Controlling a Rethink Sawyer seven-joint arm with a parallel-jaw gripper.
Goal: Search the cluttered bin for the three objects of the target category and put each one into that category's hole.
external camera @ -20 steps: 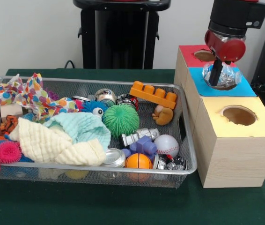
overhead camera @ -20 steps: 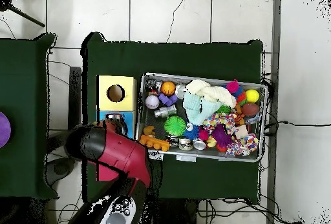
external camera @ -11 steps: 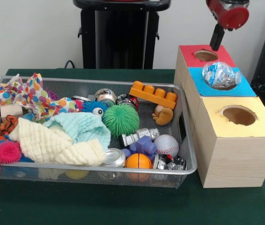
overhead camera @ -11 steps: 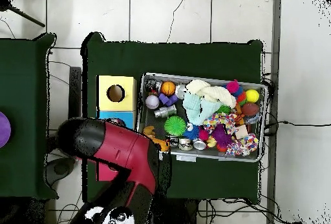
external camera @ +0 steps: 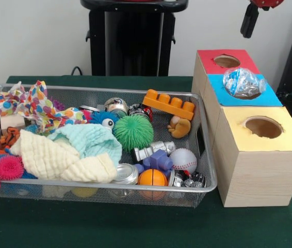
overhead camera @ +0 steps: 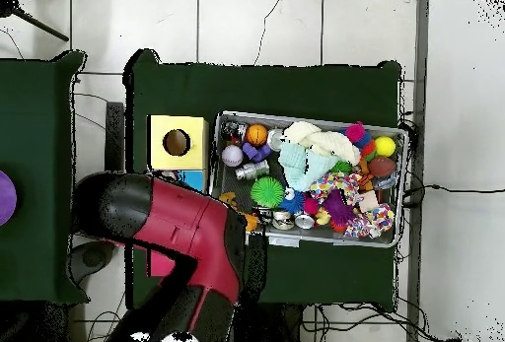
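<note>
Your claw (external camera: 249, 20) hangs high above the red box (external camera: 208, 56) — whether it's open or closed, you can't tell. Three boxes stand in a row, one hole each. One crumpled clear plastic bottle (external camera: 243, 82) sits in the blue box's (external camera: 272, 97) hole. The wire bin (external camera: 208, 170) beside them holds two white-and-orange balls — baseball (external camera: 183, 160), basketball (external camera: 152, 177).

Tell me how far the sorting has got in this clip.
Done: a crumpled clear plastic bottle sits on the blue box's hole, lodged on top rather than dropped through. In hand: nothing visible; the tool hangs high above the boxes, apart from everything. Left: the bin is full of clutter, so up to two more items may need finding. The red and yellow holes look empty.
</note>
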